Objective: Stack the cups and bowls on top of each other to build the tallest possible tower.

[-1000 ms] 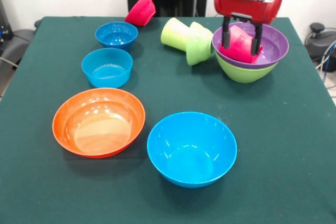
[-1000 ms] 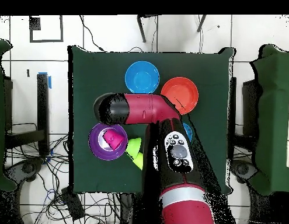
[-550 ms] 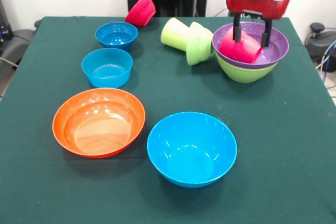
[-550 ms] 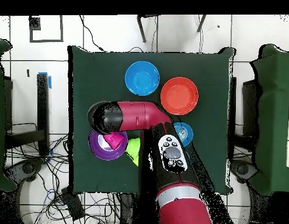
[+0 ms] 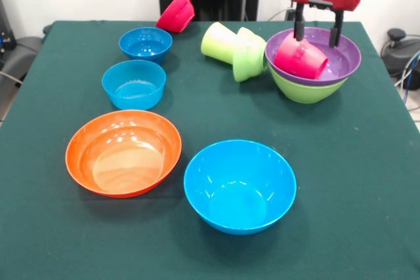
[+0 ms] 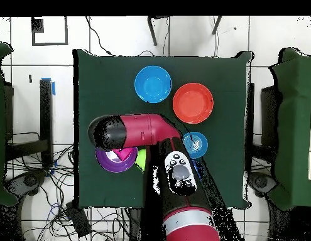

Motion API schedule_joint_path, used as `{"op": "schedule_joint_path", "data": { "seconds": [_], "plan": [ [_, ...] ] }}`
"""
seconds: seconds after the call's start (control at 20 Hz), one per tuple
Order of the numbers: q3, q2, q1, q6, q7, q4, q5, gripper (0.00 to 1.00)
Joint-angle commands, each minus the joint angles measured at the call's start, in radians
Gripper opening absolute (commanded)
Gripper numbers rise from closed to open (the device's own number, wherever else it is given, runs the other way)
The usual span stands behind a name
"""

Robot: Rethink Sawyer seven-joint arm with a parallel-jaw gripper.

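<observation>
The tower is a large lime-green bowl (image 5: 304,90) with a purple bowl (image 5: 342,62) nested in it. A red cup (image 5: 300,58) lies tilted on its side inside the purple bowl. My gripper (image 5: 318,33) hangs open just above the cup, its fingers (image 5: 298,27) clear of it and holding nothing. A lime-green cup (image 5: 219,42) lies on its side against a small lime-green bowl (image 5: 249,54), left of the tower. In the overhead view the arm's head (image 6: 109,131) covers the gripper, and the purple bowl (image 6: 111,161) and red cup (image 6: 124,154) peek out below it.
A small pink-red bowl (image 5: 176,13) is tipped up at the far edge. A dark blue bowl (image 5: 146,44) and a small light blue bowl (image 5: 134,84) stand on the left. A large orange bowl (image 5: 123,153) and a large light blue bowl (image 5: 239,185) sit nearer the front.
My gripper has moved level towards the far edge. The cup stays tilted in the purple bowl.
</observation>
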Motion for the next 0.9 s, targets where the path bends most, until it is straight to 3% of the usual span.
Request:
{"op": "schedule_joint_path", "data": {
  "seconds": [0.05,0.35,0.9],
  "plan": [
    [0.007,0.007,0.026,-0.015,-0.046,0.088,-0.101,1.00],
    [-0.002,0.035,0.040,-0.089,-0.009,0.116,-0.124,1.00],
    [-0.038,0.027,0.026,-0.100,-0.018,0.137,-0.193,1.00]
  ]
}}
